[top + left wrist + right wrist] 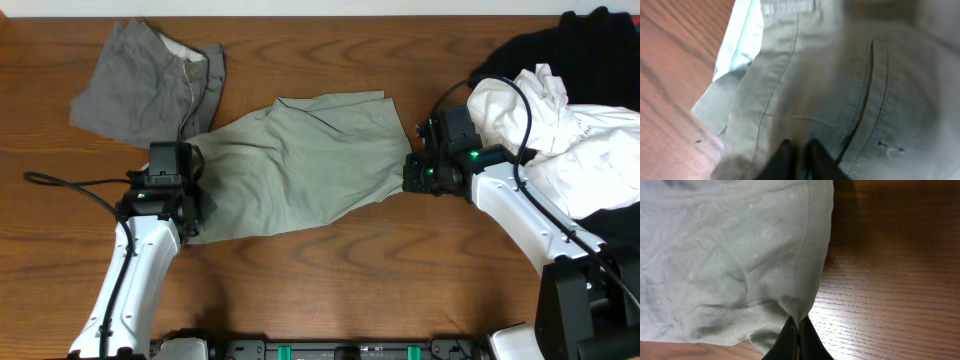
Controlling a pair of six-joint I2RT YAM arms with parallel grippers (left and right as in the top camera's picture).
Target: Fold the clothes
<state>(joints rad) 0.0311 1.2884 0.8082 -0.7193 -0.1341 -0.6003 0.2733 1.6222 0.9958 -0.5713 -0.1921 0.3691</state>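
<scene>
Up and left of the left gripper (pixel 800 159), close beside it: grey shorts (pixel 140 85), lying in a rough fold, probably done with. Left fingers (pixel 784 162) almost together, seemingly not yet pinching the waist end of the green pants (pixel 300 160) right beneath them; hard to be sure from the wrist view. Between the two grippers: pants spread out but creased, not yet folded over. Right gripper (pixel 798 335) clamped tight on the pants' far edge, with bare table (pixel 890 295) just to its right. Behind and right of that gripper: white cloth (pixel 570 140) and black cloth (pixel 600 40), heaped and seemingly untouched. Early going, by these views: one piece perhaps finished, one held at its right end only awaiting its first fold, and a pile left to do.
</scene>
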